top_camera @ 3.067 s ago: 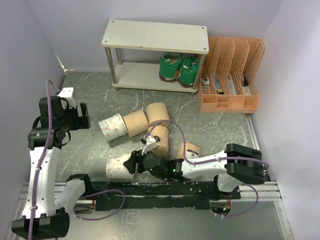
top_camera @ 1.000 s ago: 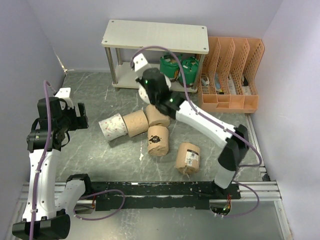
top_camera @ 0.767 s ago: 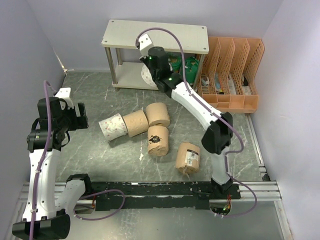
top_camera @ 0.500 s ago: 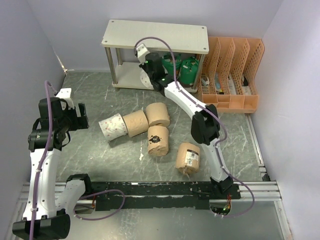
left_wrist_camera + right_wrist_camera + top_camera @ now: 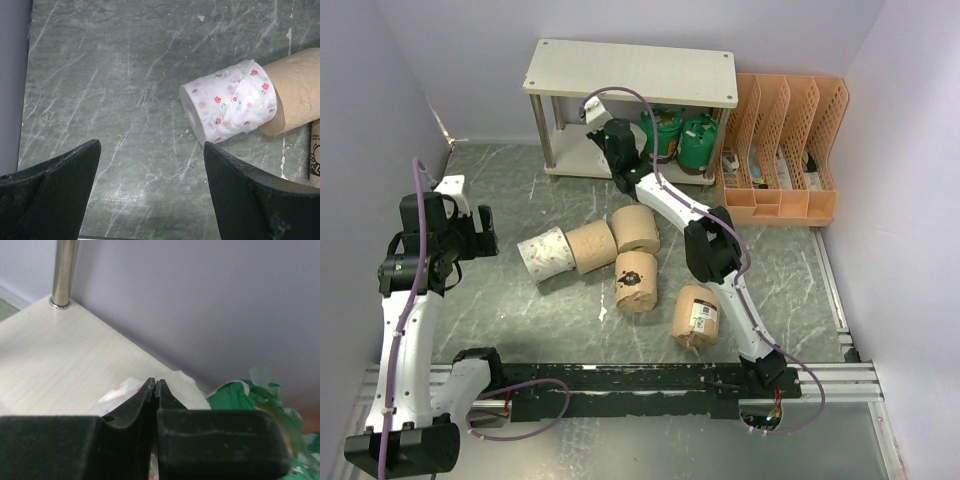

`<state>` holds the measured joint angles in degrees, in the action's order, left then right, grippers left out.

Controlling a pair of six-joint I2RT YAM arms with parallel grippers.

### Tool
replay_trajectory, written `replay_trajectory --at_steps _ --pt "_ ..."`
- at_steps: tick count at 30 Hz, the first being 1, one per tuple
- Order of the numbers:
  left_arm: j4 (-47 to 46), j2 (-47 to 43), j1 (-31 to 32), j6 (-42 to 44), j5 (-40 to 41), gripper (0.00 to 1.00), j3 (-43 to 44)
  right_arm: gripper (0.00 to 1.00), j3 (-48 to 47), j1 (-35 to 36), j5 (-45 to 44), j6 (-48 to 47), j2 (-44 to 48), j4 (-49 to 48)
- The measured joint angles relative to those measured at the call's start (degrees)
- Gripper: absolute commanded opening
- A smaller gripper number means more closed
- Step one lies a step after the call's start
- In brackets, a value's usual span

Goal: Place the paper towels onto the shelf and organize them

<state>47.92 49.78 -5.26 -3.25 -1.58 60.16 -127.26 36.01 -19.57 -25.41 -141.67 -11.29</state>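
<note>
The right tool (image 5: 155, 382) reaches under the top board of the shelf (image 5: 630, 70). Its jaws are pressed together at a white patterned roll (image 5: 126, 389) on the lower board, beside the green rolls (image 5: 680, 133). Whether it pinches the wrapping I cannot tell. The left tool (image 5: 150, 146) hangs wide open above the worktop (image 5: 100, 75), near the other white roll (image 5: 230, 102). Four tan rolls (image 5: 636, 228) lie mid-worktop.

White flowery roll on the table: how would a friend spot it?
On the grey marbled tabletop before the cream two-tier shelf, five small paper rolls lie clustered. The white rose-printed paper roll is at the cluster's left end, on its side against a bare tan roll. Only it is white with red roses; the rest are tan.
</note>
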Motion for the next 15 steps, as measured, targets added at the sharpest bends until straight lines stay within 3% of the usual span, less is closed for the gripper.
replay_trajectory --at_steps 2,6,12,15 --pt "-0.02 0.13 -0.02 0.00 -0.02 0.95 0.00 0.10 0.00 0.04 1.11 1.07 -0.57 -1.20" --pt "-0.09 0.72 -0.04 0.00 -0.04 0.95 0.00 0.53 0.00 0.04 2.97 3.76 -2.14 -2.16" --pt "-0.11 0.94 -0.13 0.02 -0.20 0.95 0.00 0.63 7.45 0.46 6.34 5.53 -0.59 -9.25" --pt "-0.11 0.92 -0.13 0.04 -0.24 0.95 0.00 0.72 17.35 1.51 6.67 6.08 5.53 -12.70"
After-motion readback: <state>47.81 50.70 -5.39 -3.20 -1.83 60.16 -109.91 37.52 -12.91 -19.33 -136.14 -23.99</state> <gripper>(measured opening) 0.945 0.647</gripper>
